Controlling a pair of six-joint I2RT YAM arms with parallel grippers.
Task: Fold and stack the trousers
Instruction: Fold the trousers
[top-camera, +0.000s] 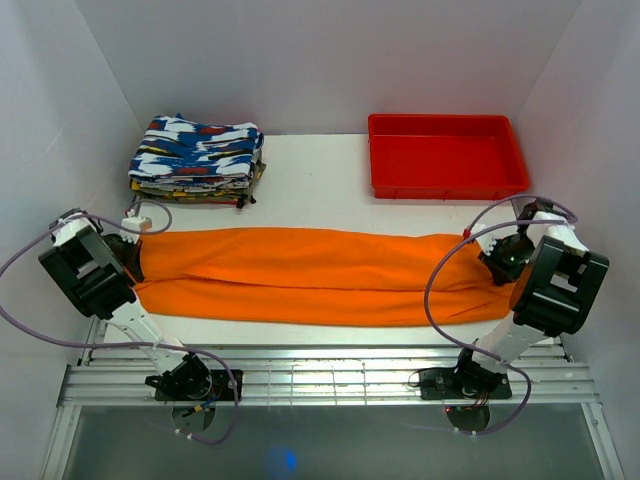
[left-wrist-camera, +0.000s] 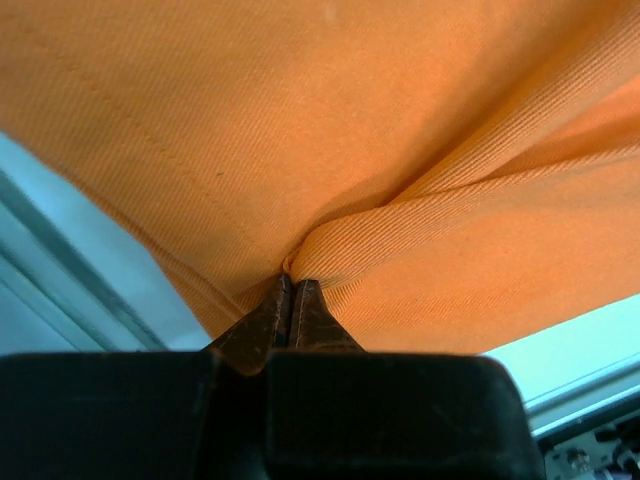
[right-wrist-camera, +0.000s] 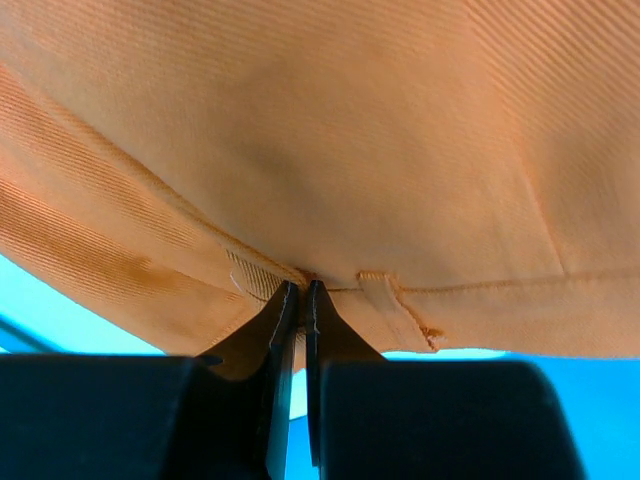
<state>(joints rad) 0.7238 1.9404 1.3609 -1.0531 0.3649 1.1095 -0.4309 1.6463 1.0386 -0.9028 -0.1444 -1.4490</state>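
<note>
The bright-orange trousers (top-camera: 320, 275) lie stretched in a long band across the white table, folded lengthwise. My left gripper (top-camera: 133, 255) is at their left end. In the left wrist view that gripper (left-wrist-camera: 291, 283) is shut on a pinched fold of the orange cloth (left-wrist-camera: 330, 150). At the right end sits my right gripper (top-camera: 497, 262). Its wrist view shows the gripper (right-wrist-camera: 301, 285) shut on the waistband edge of the trousers (right-wrist-camera: 330, 130), beside a belt loop (right-wrist-camera: 392, 305).
A stack of folded blue, white and red patterned clothes (top-camera: 197, 160) sits at the back left. A red plastic tray (top-camera: 446, 155) stands at the back right. White walls close in both sides, and a metal rail (top-camera: 320, 378) runs along the near edge.
</note>
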